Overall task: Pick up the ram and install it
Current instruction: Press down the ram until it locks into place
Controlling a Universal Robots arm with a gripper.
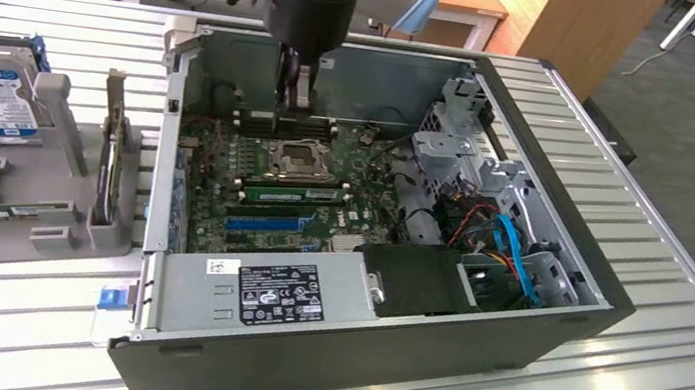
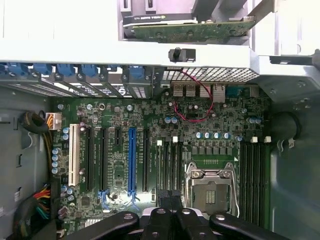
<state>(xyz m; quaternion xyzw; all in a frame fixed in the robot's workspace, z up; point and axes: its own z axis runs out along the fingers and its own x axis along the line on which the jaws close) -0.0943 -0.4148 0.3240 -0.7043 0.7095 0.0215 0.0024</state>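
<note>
The pincer [image 1: 297, 88] hung closed over the open computer case [image 1: 546, 327], holding nothing. A ram [image 1: 297, 188] stick already sat flat in a slot beside the chip socket [image 1: 295, 160], on the board [image 2: 200, 150], where it belonged.

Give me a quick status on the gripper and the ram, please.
Gripper shut, near the top of the PC case, over memory slots. One green ram stick seated beside the CPU socket. No obstruction seen at the slots.
</note>
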